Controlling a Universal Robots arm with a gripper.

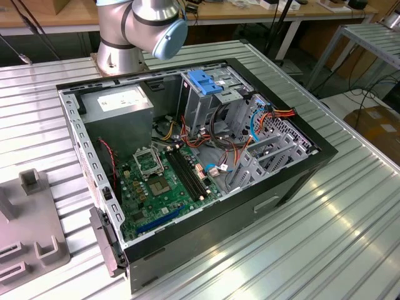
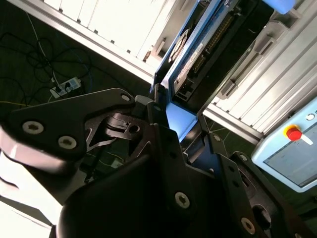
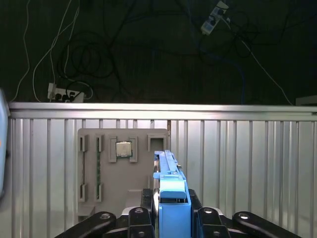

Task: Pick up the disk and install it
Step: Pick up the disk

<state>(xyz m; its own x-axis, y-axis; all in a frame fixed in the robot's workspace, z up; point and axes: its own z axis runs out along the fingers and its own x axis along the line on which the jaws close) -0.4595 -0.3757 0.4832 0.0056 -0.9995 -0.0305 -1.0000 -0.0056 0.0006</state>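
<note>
My gripper (image 3: pixel 171 214) is shut on the disk (image 3: pixel 170 186), whose blue rail runs edge-on between the two black fingers (image 3: pixel 139 217). In the second wrist view the disk (image 2: pixel 198 47) shows its dark face, a connector strip and blue edging, rising out of the gripper (image 2: pixel 174 125). The open computer case (image 1: pixel 187 156) lies on the ribbed metal table (image 1: pixel 325 237), with a grey drive cage and its blue handle (image 1: pixel 206 83) at the back.
A grey parts fixture (image 3: pixel 106 171) holding a processor chip (image 3: pixel 123 148) lies on the table below the gripper; its corner (image 1: pixel 31 250) sits at the exterior view's left. The arm's base (image 1: pixel 140 31) stands behind the case. A pendant with a red button (image 2: pixel 294 133) is near.
</note>
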